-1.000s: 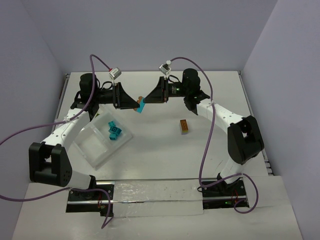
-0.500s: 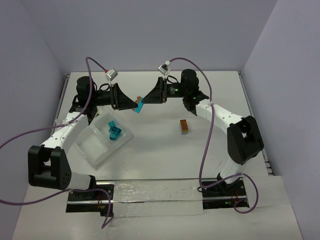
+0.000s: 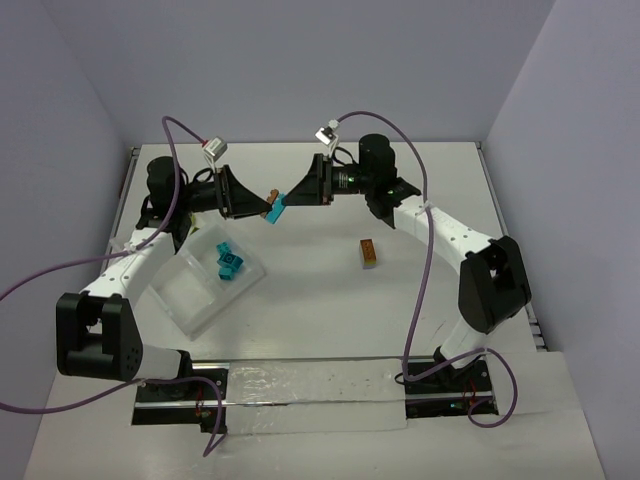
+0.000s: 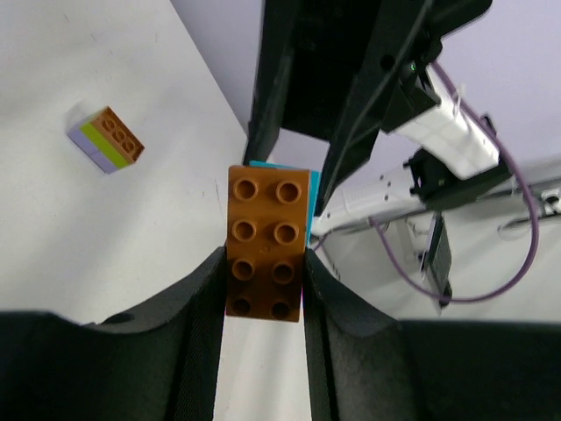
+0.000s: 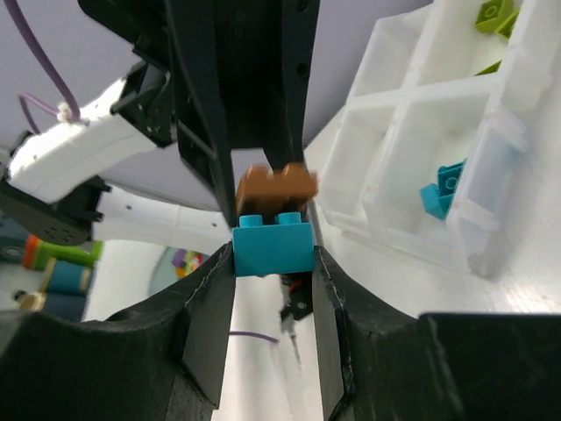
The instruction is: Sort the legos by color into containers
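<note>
1. Left gripper (image 4: 263, 274) has an orange brick (image 4: 266, 246) pinched between its 2 dark fingers (image 4: 203, 303), studs facing the camera, 2 across and 4 down.
2. A teal brick (image 4: 312, 202) sits right behind it; only a sliver shows along the top and right edges.
3. The right gripper (image 4: 289, 162) comes in from above, its black fingers either side of that teal sliver.
4. Its white arm (image 4: 438, 149) and a purple cable (image 4: 491, 281) trail off to the right.
5. Upper left on the white table (image 4: 105, 254) lies a small stack (image 4: 106, 139): orange on top, then lime green, then purple.
</note>
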